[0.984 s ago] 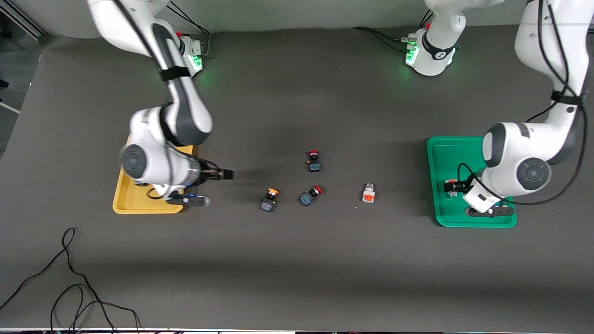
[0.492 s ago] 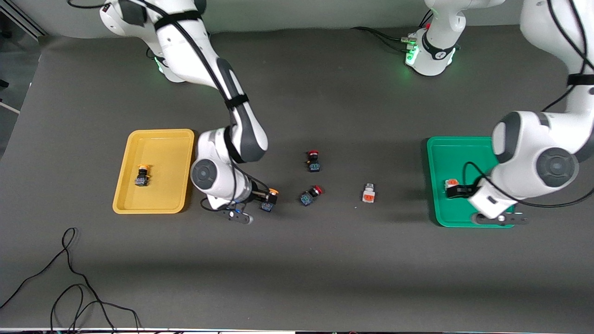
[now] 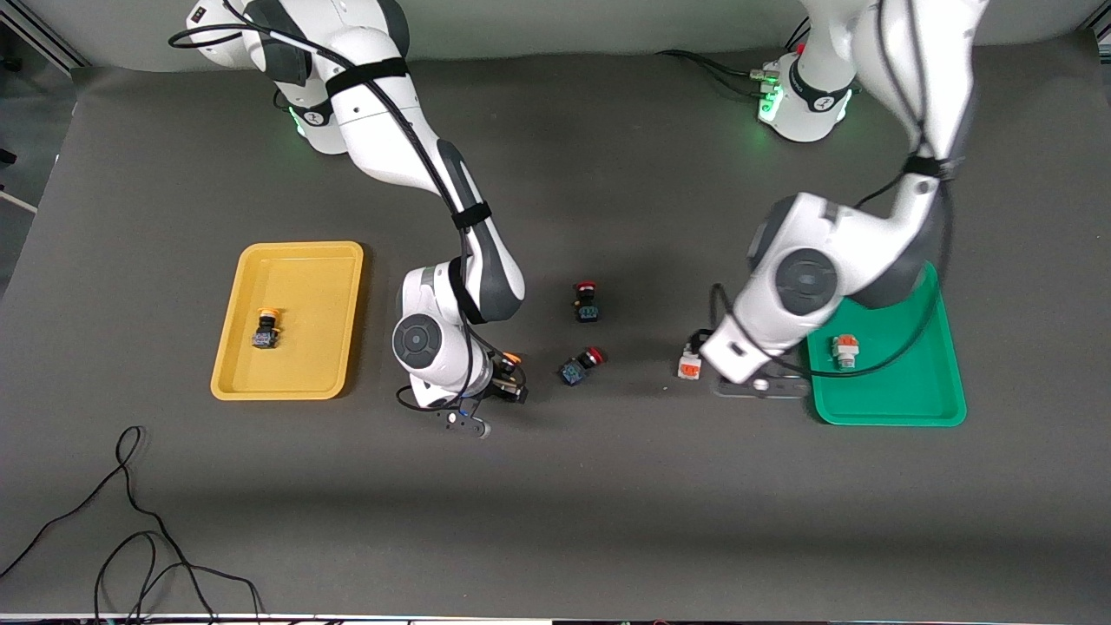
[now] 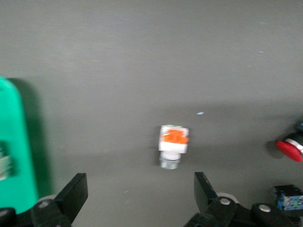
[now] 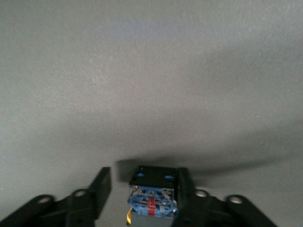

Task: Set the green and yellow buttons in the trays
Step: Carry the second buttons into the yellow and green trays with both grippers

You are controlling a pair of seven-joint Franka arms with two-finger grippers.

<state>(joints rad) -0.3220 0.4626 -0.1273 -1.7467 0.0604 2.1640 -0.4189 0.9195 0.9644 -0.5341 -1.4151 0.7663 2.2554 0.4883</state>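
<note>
A yellow-capped button point(image 3: 511, 358) with a black-and-blue body point(image 5: 154, 196) lies on the table between the fingers of my right gripper point(image 3: 508, 379). In the right wrist view the right gripper point(image 5: 142, 191) is open: one finger is against the body, the other stands apart. My left gripper point(image 3: 696, 347) is open over the table beside a white button with an orange block point(image 3: 688, 369), which lies just ahead of its wide fingers point(image 4: 75, 196). The yellow tray point(image 3: 299, 256) holds a yellow-capped button point(image 3: 266, 328). The green tray point(image 3: 894, 408) holds a white button point(image 3: 844, 349).
Two red-capped black switches point(image 3: 587, 301) point(image 3: 581, 365) lie on the table between the two grippers. One red cap point(image 4: 289, 149) shows in the left wrist view. Black cables point(image 3: 130, 538) lie near the front edge at the right arm's end.
My right arm swung from the yellow tray to the yellow-capped button on the table and lowered around it. My left arm swung from the green tray to the white button on the table.
</note>
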